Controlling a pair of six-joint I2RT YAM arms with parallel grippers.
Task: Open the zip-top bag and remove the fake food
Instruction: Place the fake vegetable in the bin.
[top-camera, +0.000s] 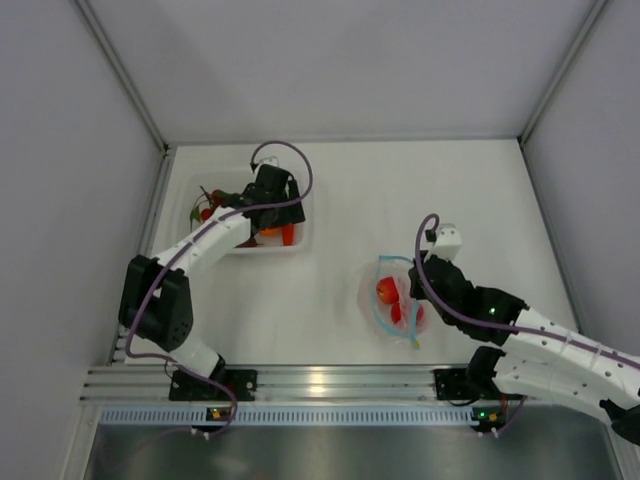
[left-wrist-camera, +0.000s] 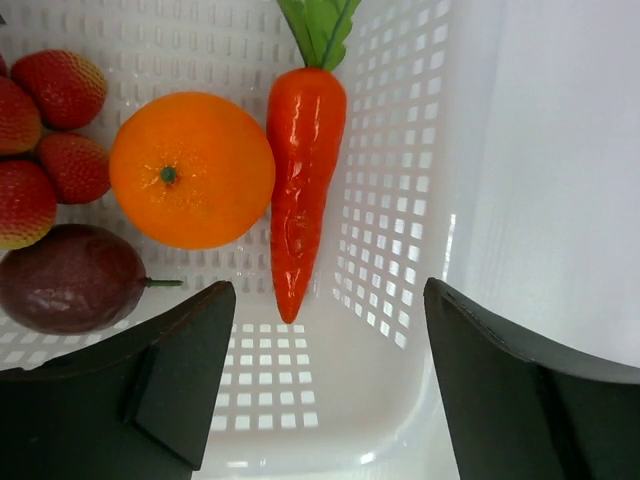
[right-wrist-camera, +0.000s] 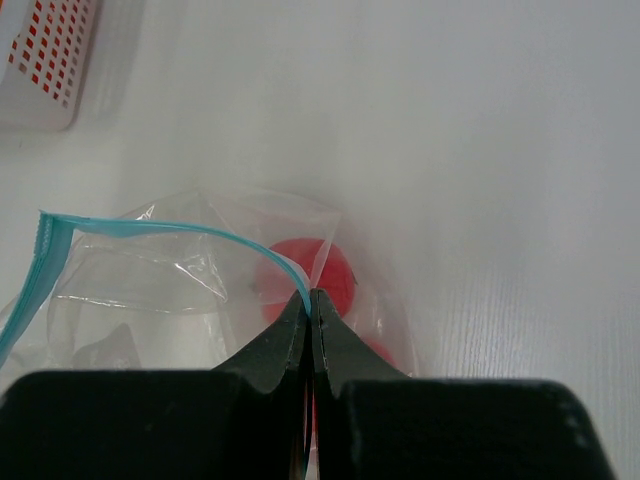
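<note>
Spread wide with nothing between its black jaws, the left gripper (left-wrist-camera: 328, 300) hangs over the near corner of a white perforated basket (left-wrist-camera: 390, 200); just beyond the jaws a carrot (left-wrist-camera: 300, 180) lies along the basket's side wall, its green top pointing away; an orange (left-wrist-camera: 190, 170) touches the carrot's left flank; strawberries (left-wrist-camera: 60, 85) are clustered at the far left, and a dark purple fruit (left-wrist-camera: 70, 275) sits below them beside the orange; bare white table (left-wrist-camera: 560, 150) shows outside the basket wall. In the right wrist view the right gripper (right-wrist-camera: 311, 295) is pressed together on the edge of the zip-top bag (right-wrist-camera: 170, 290), pinching it where the teal zip strip (right-wrist-camera: 150, 228) runs in; the strip arcs away to the left, and a red fruit (right-wrist-camera: 335, 270) shows through the clear plastic just past the tips. From above, the bag stands open on the table, its rim held up by the right gripper, at centre-right, well apart from the basket at the left, with red pieces inside it.
</note>
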